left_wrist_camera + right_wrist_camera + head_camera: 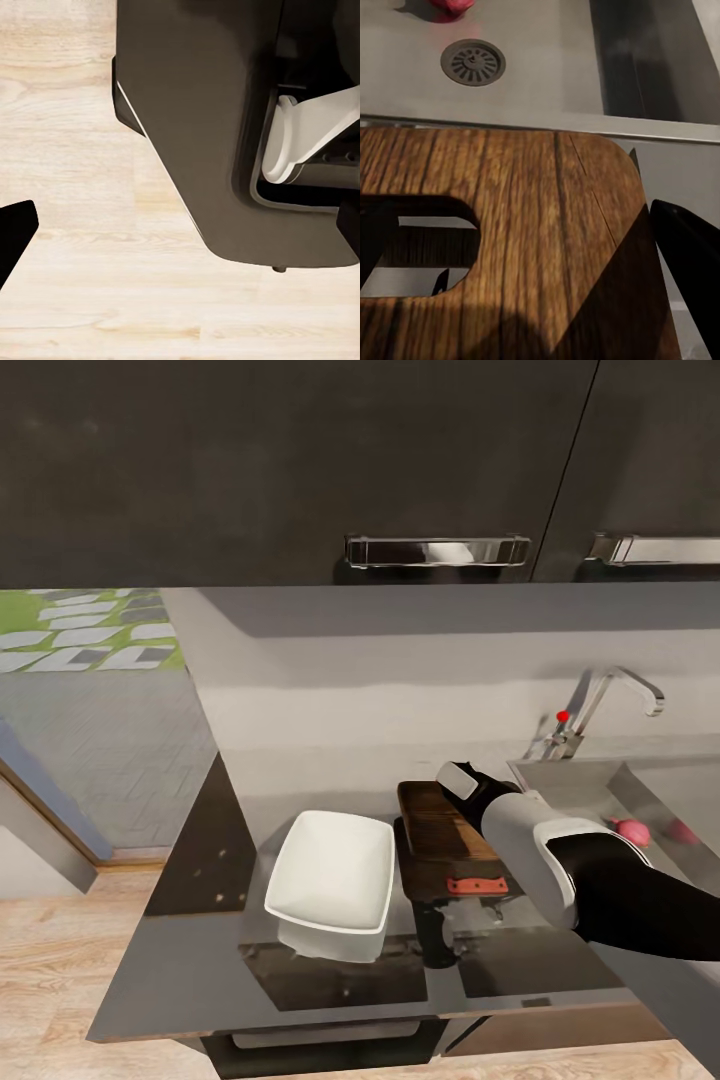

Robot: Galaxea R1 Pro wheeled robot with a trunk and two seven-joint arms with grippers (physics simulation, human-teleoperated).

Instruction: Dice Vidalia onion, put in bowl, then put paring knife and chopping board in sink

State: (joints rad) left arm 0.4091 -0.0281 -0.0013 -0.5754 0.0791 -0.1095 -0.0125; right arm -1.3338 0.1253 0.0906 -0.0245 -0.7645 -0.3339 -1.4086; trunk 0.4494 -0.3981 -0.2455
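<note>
Above the dark glossy countertop (200, 950) hangs the brown chopping board (436, 828), with the red-handled paring knife (476, 884) on the countertop by its near end. The white squarish bowl (332, 875) stands just left of the board. My right gripper (462, 780) holds the board by its far end. In the right wrist view one dark finger (690, 262) stands beside the board (532, 225), whose slot hole (420, 255) shows. Beyond it is the steel sink (540, 67) with its drain (472, 61). The pinkish onion (630, 830) lies in the sink (575, 785). My left gripper's fingertip (15, 232) hangs over the floor.
The chrome tap (610, 695) with its red knob (563, 716) stands behind the sink. Dark wall cabinets with steel handles (437, 550) hang overhead. The countertop ends at the left above a light wooden floor (60, 980). My dark base (217, 127) shows in the left wrist view.
</note>
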